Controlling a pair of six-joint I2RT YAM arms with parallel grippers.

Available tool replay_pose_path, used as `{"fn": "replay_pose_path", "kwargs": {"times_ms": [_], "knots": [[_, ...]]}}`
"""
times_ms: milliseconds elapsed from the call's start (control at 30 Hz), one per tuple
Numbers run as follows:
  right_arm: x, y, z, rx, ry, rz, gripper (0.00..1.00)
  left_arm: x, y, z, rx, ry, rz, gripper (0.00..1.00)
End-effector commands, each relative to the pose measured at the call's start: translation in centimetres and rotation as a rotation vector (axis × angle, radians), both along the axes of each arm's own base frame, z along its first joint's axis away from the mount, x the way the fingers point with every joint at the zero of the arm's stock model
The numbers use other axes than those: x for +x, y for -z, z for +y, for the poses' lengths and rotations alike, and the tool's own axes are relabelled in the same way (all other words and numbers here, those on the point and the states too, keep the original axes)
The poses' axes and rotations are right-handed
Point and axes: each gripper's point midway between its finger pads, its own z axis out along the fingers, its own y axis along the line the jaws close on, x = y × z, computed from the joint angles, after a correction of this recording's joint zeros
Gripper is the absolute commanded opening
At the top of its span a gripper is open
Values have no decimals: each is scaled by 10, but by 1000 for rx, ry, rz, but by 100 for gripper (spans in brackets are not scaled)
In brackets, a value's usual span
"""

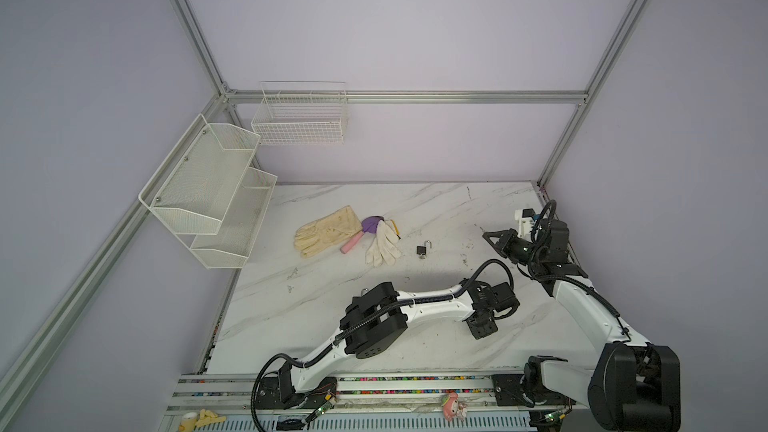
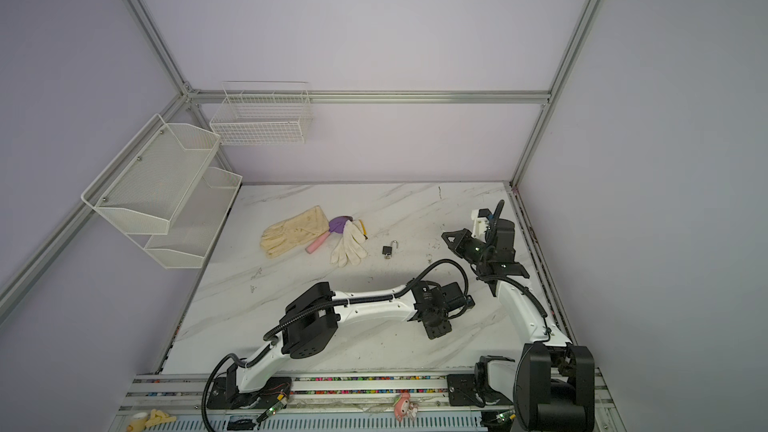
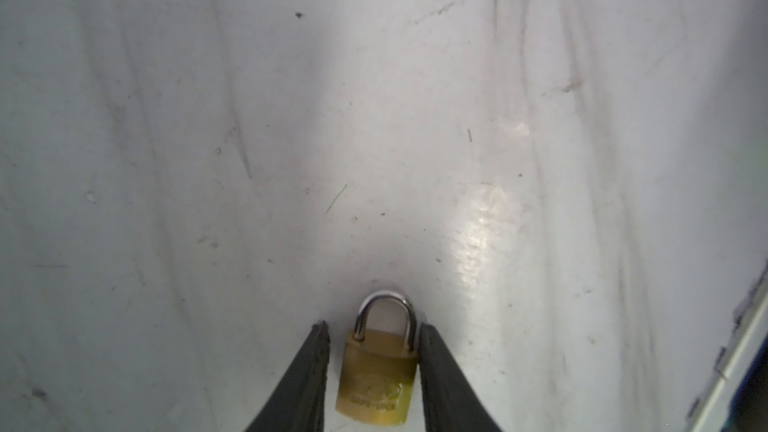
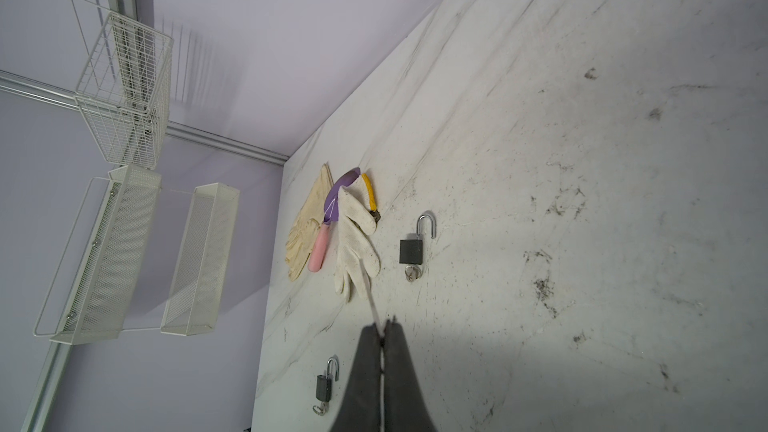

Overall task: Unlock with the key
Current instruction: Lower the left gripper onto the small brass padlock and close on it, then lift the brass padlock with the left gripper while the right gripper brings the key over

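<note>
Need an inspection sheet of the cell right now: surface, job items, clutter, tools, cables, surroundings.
Surface: marble-look table, scuffed, dark smudges.
Job's things: brass padlock, shackle closed, flat on the table between the fingers of the left tool; key, thin blade sticking out of the right tool; black padlock and second black padlock, shackles open, keys in.
Clutter: cream glove, white knit glove, trowel, together at the back.
Grippers: left tool open around the brass padlock, gap on one side; right tool shut on the key.
Cables: black conduit looped over each arm, touching none of the job's things.
Surroundings: mesh shelf and wire basket on lilac walls.
</note>
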Motion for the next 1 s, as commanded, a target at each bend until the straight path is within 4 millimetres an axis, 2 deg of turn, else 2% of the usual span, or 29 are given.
{"fn": "replay_pose_path", "kwargs": {"times_ms": [0,67,233,400,533,633,767,967], "knots": [[-2,-6,0,7,-9,-33,0,4,-7,1,26,-13,-14,37],[-3,-8,0,8,-8,-38,0,2,-7,2,26,-5,-4,37],[-3,-8,-1,2,-1,-42,0,1,-7,1,21,-1,4,27],[-2,-8,-1,10,-1,-32,0,7,-19,-1,-12,-46,16,21],[-1,-11,-5,-19,23,-30,0,20,-39,1,-74,-144,44,17],[2,-14,-11,-50,53,-25,0,35,-66,7,-149,-268,60,16],[4,-16,-19,-100,89,-17,0,59,-97,37,-266,-484,81,11],[6,-8,-25,-179,130,-9,0,101,-121,117,-438,-930,190,9]]}}
